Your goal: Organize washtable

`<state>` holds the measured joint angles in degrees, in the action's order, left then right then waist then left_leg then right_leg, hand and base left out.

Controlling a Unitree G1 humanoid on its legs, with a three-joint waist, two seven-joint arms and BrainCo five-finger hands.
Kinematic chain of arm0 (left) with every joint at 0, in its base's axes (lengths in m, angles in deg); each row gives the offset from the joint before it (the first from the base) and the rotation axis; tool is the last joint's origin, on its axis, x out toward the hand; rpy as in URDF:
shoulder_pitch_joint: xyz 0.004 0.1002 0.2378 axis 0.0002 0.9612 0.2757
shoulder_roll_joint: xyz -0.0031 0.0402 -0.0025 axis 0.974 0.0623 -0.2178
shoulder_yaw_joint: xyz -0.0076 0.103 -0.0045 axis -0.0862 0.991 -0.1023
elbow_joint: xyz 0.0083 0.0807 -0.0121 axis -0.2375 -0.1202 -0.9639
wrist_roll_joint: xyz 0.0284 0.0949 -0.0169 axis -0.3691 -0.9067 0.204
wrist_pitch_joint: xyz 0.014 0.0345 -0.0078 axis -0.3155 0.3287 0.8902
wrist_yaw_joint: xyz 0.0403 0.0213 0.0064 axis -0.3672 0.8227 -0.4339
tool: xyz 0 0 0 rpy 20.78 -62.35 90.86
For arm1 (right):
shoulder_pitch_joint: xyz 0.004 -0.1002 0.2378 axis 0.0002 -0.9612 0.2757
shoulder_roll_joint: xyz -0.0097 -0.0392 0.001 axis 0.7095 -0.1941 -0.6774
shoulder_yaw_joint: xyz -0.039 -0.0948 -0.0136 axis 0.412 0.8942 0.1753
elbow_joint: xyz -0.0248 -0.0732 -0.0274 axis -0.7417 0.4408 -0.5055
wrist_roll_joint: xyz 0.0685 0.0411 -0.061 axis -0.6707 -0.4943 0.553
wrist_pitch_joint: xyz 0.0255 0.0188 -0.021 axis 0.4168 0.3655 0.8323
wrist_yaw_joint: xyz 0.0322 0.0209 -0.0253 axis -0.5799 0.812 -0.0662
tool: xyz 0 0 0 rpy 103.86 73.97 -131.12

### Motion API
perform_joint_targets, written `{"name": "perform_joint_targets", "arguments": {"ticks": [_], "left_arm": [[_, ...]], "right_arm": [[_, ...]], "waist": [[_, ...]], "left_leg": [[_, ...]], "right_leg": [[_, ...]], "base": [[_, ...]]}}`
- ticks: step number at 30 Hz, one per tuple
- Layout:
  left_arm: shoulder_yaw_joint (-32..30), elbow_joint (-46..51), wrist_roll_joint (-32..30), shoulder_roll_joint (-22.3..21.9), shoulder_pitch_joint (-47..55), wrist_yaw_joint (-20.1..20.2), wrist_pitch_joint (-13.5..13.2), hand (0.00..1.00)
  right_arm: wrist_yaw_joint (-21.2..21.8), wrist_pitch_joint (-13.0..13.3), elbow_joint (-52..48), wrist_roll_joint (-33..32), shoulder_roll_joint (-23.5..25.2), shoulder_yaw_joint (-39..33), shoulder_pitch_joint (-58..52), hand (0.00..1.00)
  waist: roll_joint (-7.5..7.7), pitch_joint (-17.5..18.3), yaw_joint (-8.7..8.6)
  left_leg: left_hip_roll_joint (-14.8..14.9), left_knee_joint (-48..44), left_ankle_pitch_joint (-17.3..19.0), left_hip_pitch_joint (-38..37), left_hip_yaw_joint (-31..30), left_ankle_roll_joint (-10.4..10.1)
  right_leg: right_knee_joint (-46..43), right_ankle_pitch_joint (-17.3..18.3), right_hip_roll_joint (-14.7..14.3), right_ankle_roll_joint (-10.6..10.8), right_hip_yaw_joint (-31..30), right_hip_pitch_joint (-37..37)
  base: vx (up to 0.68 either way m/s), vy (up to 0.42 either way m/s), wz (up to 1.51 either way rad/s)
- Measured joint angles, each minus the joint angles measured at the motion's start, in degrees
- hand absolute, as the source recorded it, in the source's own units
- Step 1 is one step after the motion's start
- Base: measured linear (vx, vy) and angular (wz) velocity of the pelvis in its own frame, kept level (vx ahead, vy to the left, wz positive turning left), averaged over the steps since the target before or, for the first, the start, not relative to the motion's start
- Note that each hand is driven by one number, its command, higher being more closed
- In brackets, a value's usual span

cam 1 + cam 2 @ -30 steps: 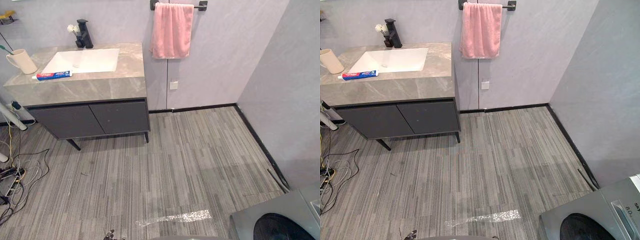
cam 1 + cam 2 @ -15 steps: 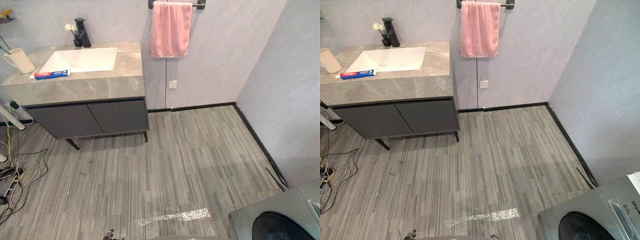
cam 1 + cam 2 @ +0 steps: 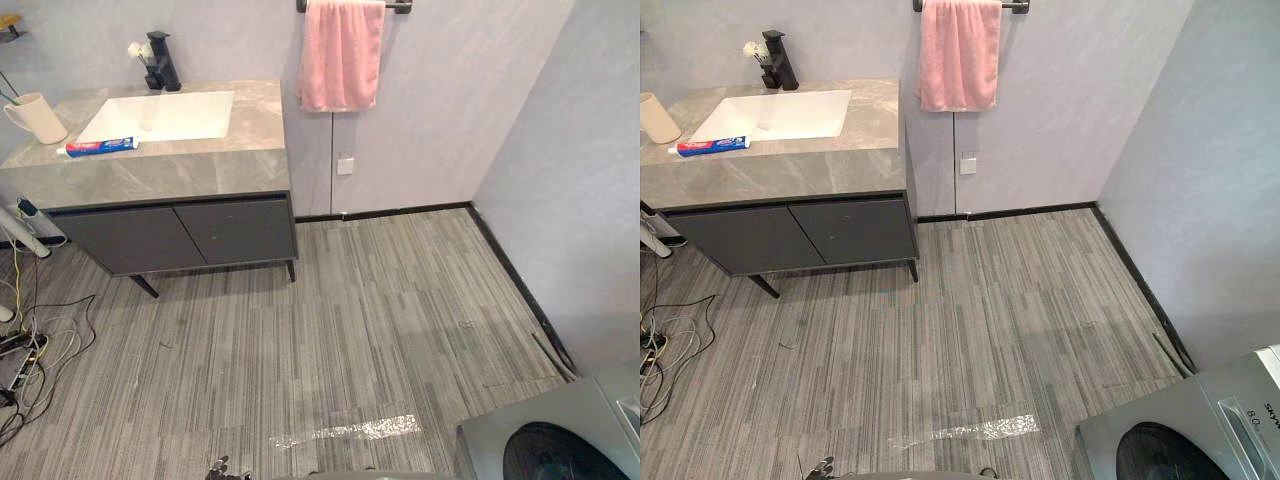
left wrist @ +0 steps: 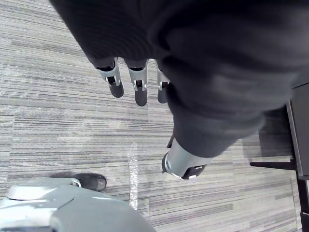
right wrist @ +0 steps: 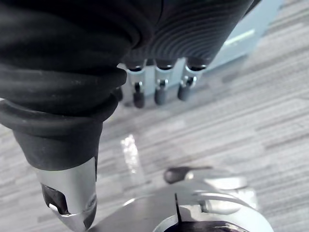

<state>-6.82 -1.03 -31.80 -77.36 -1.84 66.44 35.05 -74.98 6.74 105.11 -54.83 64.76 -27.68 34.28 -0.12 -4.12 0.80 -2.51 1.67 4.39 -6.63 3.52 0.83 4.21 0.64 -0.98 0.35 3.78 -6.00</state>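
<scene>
The washtable (image 3: 180,175) stands at the far left, a grey marble top over dark cabinet doors. A white sink (image 3: 160,115) is set into it, with a black faucet (image 3: 163,62) and a small white flower behind. In front of the sink lies a toothpaste tube (image 3: 100,147), and a cream mug (image 3: 38,118) with a toothbrush stands at the left end. My left hand (image 4: 140,92) hangs open over the striped floor, holding nothing. My right hand (image 5: 159,92) also hangs open above the floor, far from the washtable.
A pink towel (image 3: 340,55) hangs on a wall bar to the right of the washtable. A grey washing machine (image 3: 540,440) fills the near right corner. Loose cables (image 3: 30,330) lie on the floor at the left. A shiny tape strip (image 3: 345,432) marks the near floor.
The whole picture has shifted slightly, so the camera has moved. Nothing on the washtable has changed place.
</scene>
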Motion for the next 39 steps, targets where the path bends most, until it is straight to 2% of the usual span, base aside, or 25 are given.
{"name": "perform_joint_targets", "arguments": {"ticks": [12, 14, 16, 17, 18, 19, 20, 21, 22, 24, 25, 26, 27, 28, 29, 30, 31, 32, 33, 34, 36, 38, 39], "left_arm": [[-1.36, -0.03, 0.0, -0.24, 0.02, -0.22, 0.09, 0.0], [-3.22, 0.01, 0.01, -0.49, -0.01, -0.37, 0.1, 0.0], [-6.76, 0.78, 0.04, -0.73, -0.04, -0.52, 0.12, 0.0], [-7.56, 1.4, 0.12, -0.82, 0.02, -0.63, 0.13, 0.0], [-9.25, 2.91, 0.95, -0.83, -0.05, -0.9, 0.18, 0.0], [-10.63, 4.16, 1.16, -1.65, 0.29, -0.94, 0.18, 0.0], [-11.8, 5.17, 1.57, -2.68, 0.71, -1.02, 0.17, 0.0], [-12.52, 5.85, 1.95, -3.53, 1.31, -1.08, 0.22, 0.0], [-12.49, 5.92, 2.26, -3.76, 1.35, -1.1, 0.23, 0.0], [-12.6, 6.98, 3.13, -4.98, 1.48, -1.13, 0.23, 0.0], [-12.74, 7.26, 3.19, -5.29, 1.52, -1.13, 0.15, 0.0], [-12.97, 7.35, 3.27, -5.71, 1.74, -1.13, 0.06, 0.0], [-12.97, 7.33, 3.27, -6.39, 2.18, -1.08, 0.06, 0.0], [-13.09, 7.29, 3.29, -6.54, 2.43, -1.04, 0.1, 0.0], [-13.45, 7.37, 3.28, -6.52, 3.46, -0.96, 0.13, 0.0], [-13.92, 7.58, 3.18, -6.27, 3.86, -0.93, 0.13, 0.0], [-13.96, 7.66, 3.16, -5.8, 3.4, -0.89, 0.29, 0.0], [-13.96, 7.68, 3.14, -5.57, 3.07, -0.88, 0.32, 0.0], [-13.74, 7.68, 3.15, -5.13, 2.56, -0.86, 0.64, 0.0], [-12.89, 7.79, 3.16, -4.64, 2.0, -0.85, 1.08, 0.0], [-12.26, 7.84, 3.19, -4.58, -0.01, -0.81, 1.36, 0.0], [-11.45, 8.04, 3.27, -4.85, -1.56, -0.81, 1.29, 0.0], [-10.72, 8.58, 3.26, -5.39, -1.84, -0.73, 1.08, 0.0]], "right_arm": [[0.0, -0.29, -0.01, 0.0, 0.45, -1.72, 0.02, 0.0], [0.0, -0.28, -0.02, 0.01, 0.62, -2.52, 0.08, 0.0], [-0.09, -0.19, -0.58, 0.03, 1.72, -2.71, 0.6, 0.0], [-0.12, -0.12, -0.88, 0.04, 2.04, -2.65, 0.66, 0.0], [-0.19, -0.05, -1.51, 0.05, 2.39, -2.51, 0.62, 0.0], [-0.18, -0.07, -2.16, 0.05, 2.16, -2.08, 0.22, 0.0], [-0.18, -0.09, -3.32, 0.06, 1.62, -1.24, 0.2, 0.0], [-0.27, -0.18, -3.77, 0.09, 1.23, -0.89, -0.05, 0.0], [-0.31, -0.33, -3.93, 0.1, 1.2, -0.86, -0.04, 0.0], [-0.47, -0.55, -4.92, 0.13, 0.96, -0.83, -0.01, 0.0], [-0.49, -0.57, -5.25, 0.11, 0.8, -0.83, 0.07, 0.0], [-0.5, -0.54, -5.51, 0.1, 0.44, -0.88, 0.5, 0.0], [-0.54, -0.39, -5.63, 0.1, -0.12, -1.07, -0.03, 0.0], [-0.54, -0.42, -5.61, 0.12, -0.16, -1.09, -0.03, 0.0], [-0.56, -0.48, -5.67, 0.37, 0.02, -0.78, -0.02, 0.0], [-0.58, -0.51, -5.86, 0.63, 0.35, -0.07, -0.86, 0.0], [-0.58, -0.46, -7.04, 0.81, 0.54, -0.04, -1.71, 0.0], [-0.57, -0.34, -7.52, 0.85, 0.7, -0.09, -1.93, 0.0], [-0.57, -0.36, -7.84, 0.88, 1.58, -0.39, -1.81, 0.0], [-0.55, -0.25, -8.81, 1.25, 1.69, -0.55, -1.88, 0.0], [-0.2, -0.12, -9.76, 1.94, 1.95, -1.02, -1.99, 0.0], [-0.09, -0.05, -9.77, 1.9, 2.13, -1.46, -1.56, 0.0], [-0.1, 0.01, -9.73, 1.85, 2.09, -1.45, -1.48, 0.0]], "waist": [[0.14, -0.03, -0.02], [0.42, -0.31, -0.01], [1.65, -2.16, 0.05], [1.97, -2.85, 0.12], [2.78, -3.67, 0.26], [1.99, -3.74, 0.45], [1.96, -4.08, 1.03], [0.69, -4.38, 1.81], [0.7, -4.39, 1.87], [0.37, -4.38, 3.25], [0.55, -4.14, 3.42], [0.19, -3.85, 3.36], [-0.75, -3.24, 3.37], [-0.85, -3.12, 3.51], [-1.0, -1.68, 3.71], [0.02, -0.21, 4.34], [0.99, 0.0, 5.04], [1.54, -0.26, 5.17], [1.99, -0.39, 4.9], [2.0, -0.4, 4.4], [1.43, -0.98, 3.46], [1.27, -1.03, 3.1], [1.16, -0.91, 3.15]], "left_leg": [[0.13, -0.02, 0.0, 0.95, -0.99, -0.02], [0.46, -1.15, 0.59, 1.16, -0.97, -0.86], [1.38, -11.73, 4.37, 4.75, 0.02, -4.4], [1.6, -17.08, 5.22, 6.97, 0.35, -4.57], [2.64, -29.47, 5.64, 12.48, 1.27, -4.32], [4.08, -38.42, 5.22, 17.09, 1.5, -3.78], [5.9, -45.35, 5.4, 20.67, 1.81, -2.27], [7.09, -48.42, 6.78, 22.79, 1.2, -1.68], [6.92, -48.1, 7.18, 23.34, 0.99, -2.17], [5.41, -38.74, 7.13, 24.33, 0.15, -2.41], [4.95, -35.5, 7.02, 24.54, -0.3, -2.58], [3.78, -28.44, 6.34, 25.01, -2.04, -3.54], [3.48, -23.35, 4.73, 25.03, -3.01, -2.99], [3.23, -23.43, 3.65, 24.96, -2.47, -1.67], [2.9, -23.8, 3.56, 25.19, -0.38, -0.14], [2.68, -23.77, 4.38, 25.55, 2.3, 0.99], [2.06, -23.8, 5.39, 24.53, 4.35, 2.08], [1.34, -23.83, 6.47, 22.91, 4.82, 2.61], [0.97, -23.9, 7.91, 20.02, 6.34, 3.45], [0.93, -24.04, 9.45, 17.05, 6.94, 3.79], [1.52, -23.43, 10.81, 11.67, 7.74, 3.64], [2.93, -19.54, 10.81, 5.48, 8.63, 3.42], [4.5, -17.66, 10.79, 2.89, 9.67, 2.51]], "right_leg": [[0.9, 0.06, -0.13, 0.02, 1.07, 0.09], [-0.16, 0.78, -0.32, -0.19, 1.12, 0.21], [-5.63, 4.31, -0.21, -1.74, 1.02, 1.43], [-7.46, 5.51, -0.12, -2.18, 0.93, 1.87], [-10.59, 7.33, -0.15, -2.9, 0.71, 2.65], [-12.28, 8.77, -0.87, -3.76, 0.45, 3.32], [-13.57, 9.75, -2.04, -4.79, -0.45, 3.33], [-14.83, 10.63, -2.97, -5.81, -1.39, 3.44], [-15.38, 11.01, -3.0, -5.87, -1.85, 3.52], [-17.24, 12.41, -2.37, -5.9, -4.87, 4.77], [-17.23, 12.63, -2.13, -5.73, -5.57, 4.95], [-17.09, 13.14, -1.47, -4.89, -6.6, 5.65], [-17.04, 13.94, -1.24, -3.71, -7.84, 6.46], [-17.16, 14.44, -0.96, -3.3, -8.6, 6.51], [-17.77, 15.59, 0.2, -1.83, -9.8, 7.08], [-21.49, 16.9, 1.47, 0.43, -9.66, 8.67], [-29.07, 18.53, 3.32, 3.31, -8.68, 10.94], [-33.79, 18.49, 4.51, 5.27, -7.91, 11.6], [-41.6, 17.46, 5.87, 8.43, -6.68, 12.96], [-51.9, 15.47, 6.83, 10.33, -5.3, 15.41], [-62.37, 15.75, 8.04, 9.43, -2.11, 17.97], [-61.08, 17.26, 9.2, 6.7, 2.6, 18.64], [-56.35, 17.95, 9.18, 5.42, 5.26, 19.46]], "base": [[0.0, -0.008, 0.04], [0.0, -0.011, 0.04], [0.0, -0.059, 0.04], [-0.05, -0.103, -0.05], [-0.07, -0.107, -0.11], [-0.05, -0.112, -0.23], [-0.01, -0.05, -0.44], [0.02, -0.015, -0.47], [0.06, 0.017, -0.53], [0.11, 0.054, -0.55], [0.21, 0.151, -0.54], [0.27, 0.207, -0.53], [0.31, 0.233, -0.54], [0.34, 0.223, -0.62], [0.4, 0.217, -0.61], [0.41, 0.204, -0.78], [0.43, 0.192, -0.71], [0.41, 0.168, -0.73], [0.47, 0.17, -0.58], [0.38, 0.11, -0.42], [0.35, 0.049, -0.22], [0.29, 0.002, -0.28], [0.25, -0.037, -0.44]]}}
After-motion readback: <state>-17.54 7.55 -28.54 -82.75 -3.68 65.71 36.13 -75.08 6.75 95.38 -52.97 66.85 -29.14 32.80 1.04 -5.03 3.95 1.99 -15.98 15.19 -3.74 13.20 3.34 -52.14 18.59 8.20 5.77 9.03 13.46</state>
